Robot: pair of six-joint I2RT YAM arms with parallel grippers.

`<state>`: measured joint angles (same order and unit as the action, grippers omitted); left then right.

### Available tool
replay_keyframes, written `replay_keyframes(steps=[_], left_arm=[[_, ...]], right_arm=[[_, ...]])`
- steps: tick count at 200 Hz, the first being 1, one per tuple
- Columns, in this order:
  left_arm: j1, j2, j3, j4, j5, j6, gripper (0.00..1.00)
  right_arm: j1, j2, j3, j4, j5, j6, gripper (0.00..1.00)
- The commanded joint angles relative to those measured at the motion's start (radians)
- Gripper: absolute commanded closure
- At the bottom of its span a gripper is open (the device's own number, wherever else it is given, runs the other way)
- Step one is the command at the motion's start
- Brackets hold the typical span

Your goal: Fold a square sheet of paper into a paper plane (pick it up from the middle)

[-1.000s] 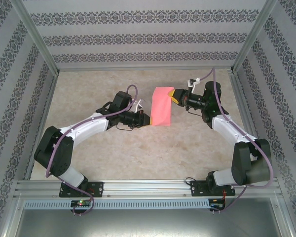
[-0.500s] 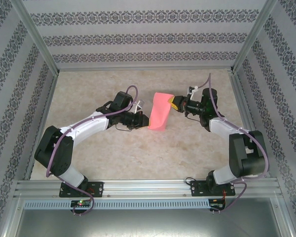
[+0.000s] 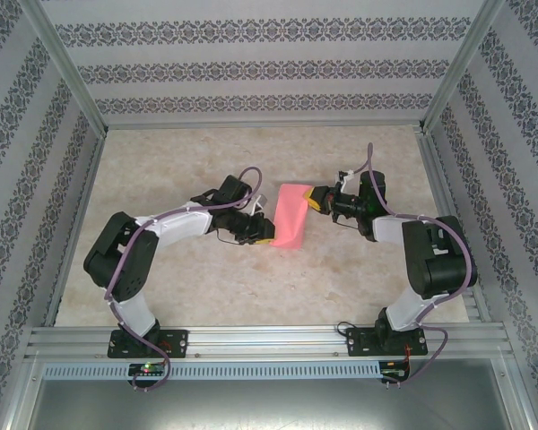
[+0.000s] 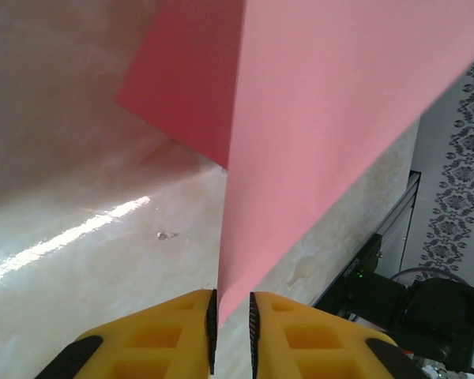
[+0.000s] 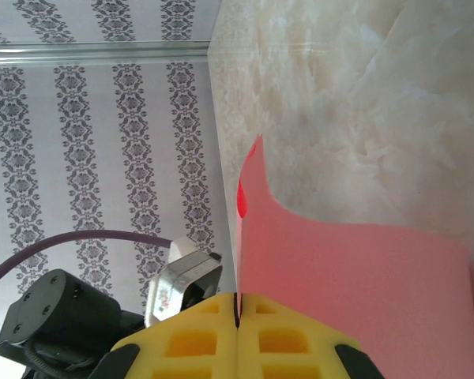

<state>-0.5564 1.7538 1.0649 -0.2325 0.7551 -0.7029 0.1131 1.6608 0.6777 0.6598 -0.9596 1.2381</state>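
Observation:
The square sheet of paper (image 3: 290,215) is pink-red and doubled over into a narrow upright strip, held above the middle of the table between both arms. My right gripper (image 3: 312,199) is shut on its far right edge. In the right wrist view the yellow jaws (image 5: 237,312) meet with the paper (image 5: 355,284) pinched in the seam. My left gripper (image 3: 265,231) is at the strip's near left corner. In the left wrist view its jaws (image 4: 231,316) stand slightly apart, and the paper's (image 4: 332,103) pointed corner hangs loose in the gap.
The marbled table top (image 3: 251,287) is ringed by patterned walls and an aluminium frame, with a rail (image 3: 269,340) along the near edge. Black hardware (image 4: 411,308) stands beyond the table edge in the left wrist view.
The paper has dropped toward the near side and tilted. Both wrists came in and down with it. The left jaws have parted a little; the right stays shut on the paper.

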Motion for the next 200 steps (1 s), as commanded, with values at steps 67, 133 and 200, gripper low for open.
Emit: replay_keyframes(steps=[67, 133, 200], left_arm=[[-0.026, 0.09, 0.096, 0.018, 0.01, 0.038, 0.68], [-0.046, 0.182, 0.172, -0.009, 0.013, 0.06, 0.65], [-0.06, 0.254, 0.237, -0.041, 0.016, 0.071, 0.64]], right_arm=[[-0.067, 0.058, 0.016, -0.059, -0.028, -0.108, 1.0], [-0.124, 0.124, 0.014, -0.058, -0.054, -0.139, 1.0], [-0.165, 0.186, 0.023, -0.059, -0.071, -0.172, 0.95]])
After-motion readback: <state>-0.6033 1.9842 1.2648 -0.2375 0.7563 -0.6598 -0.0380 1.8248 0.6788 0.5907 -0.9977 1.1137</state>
